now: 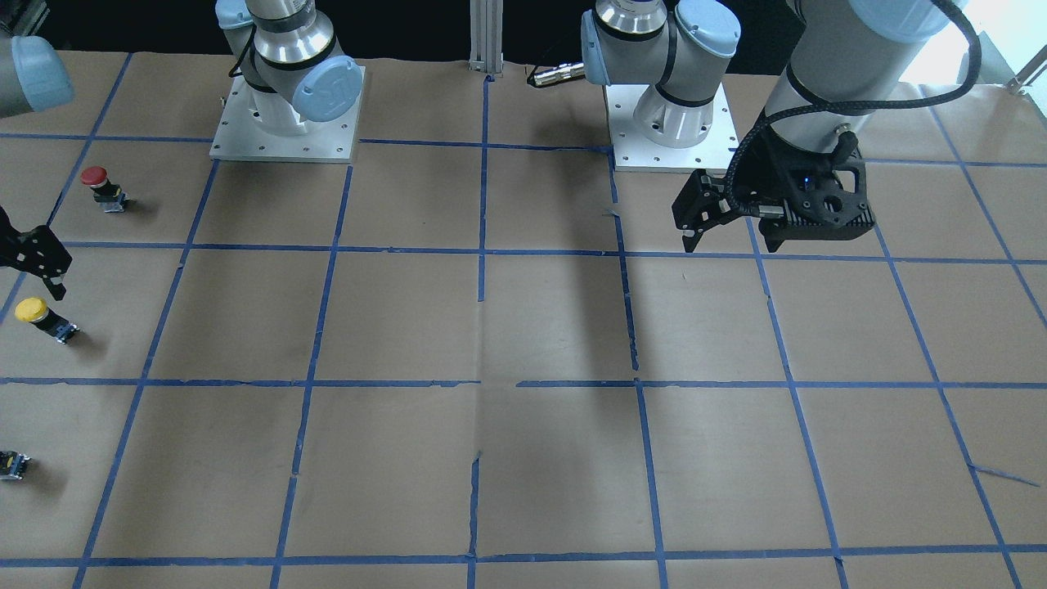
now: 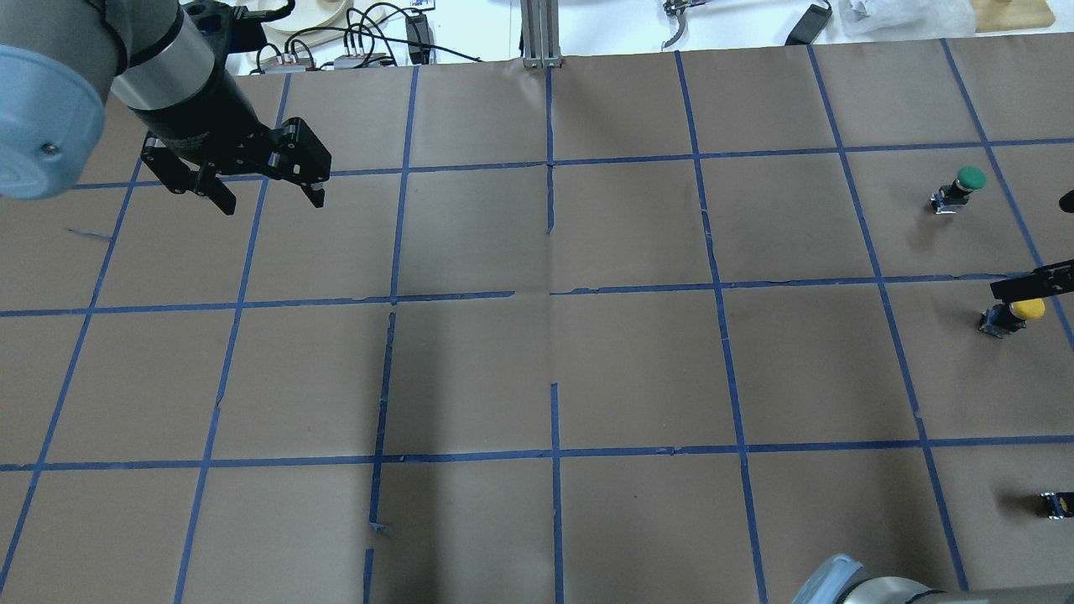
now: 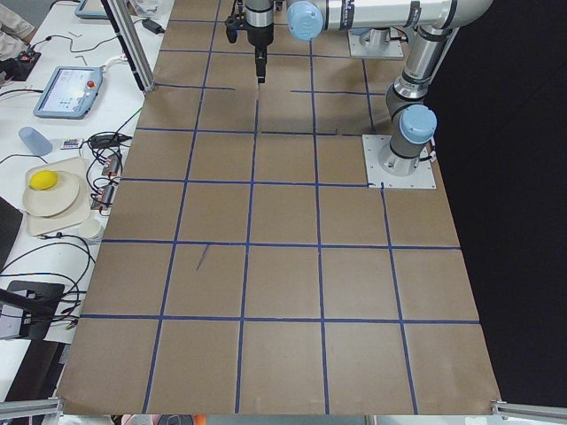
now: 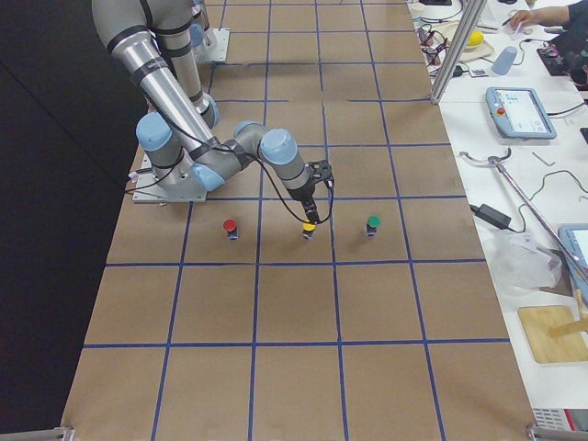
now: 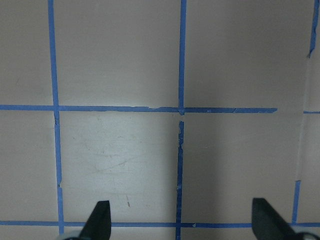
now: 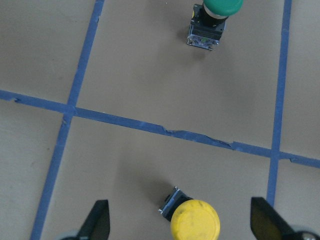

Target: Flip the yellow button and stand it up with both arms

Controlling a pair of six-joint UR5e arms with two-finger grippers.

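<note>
Closest under the right wrist camera is the yellow button (image 6: pixel 195 226). It appears to stand cap up on its contact block, on the tabletop (image 1: pixel 556 327) at the robot's right-hand end. The right gripper (image 4: pixel 312 209) hangs directly over it. Its jaws are spread wide, one on each side of the yellow cap, with a clear gap on both sides and no contact.

Just past the button a line of blue tape (image 6: pixel 150 127) crosses the brown surface. In the next square beyond it stands a green button (image 6: pixel 215 15), also cap up.

On the yellow button's other side, well apart from it, a red button (image 1: pixel 96 177) stands in the square nearer the robot's base.

Farthest off, partway along the tabletop toward the robot's left end, the left gripper (image 2: pixel 273 201) hovers above bare taped squares. Its jaws are wide apart and hold nothing.
</note>
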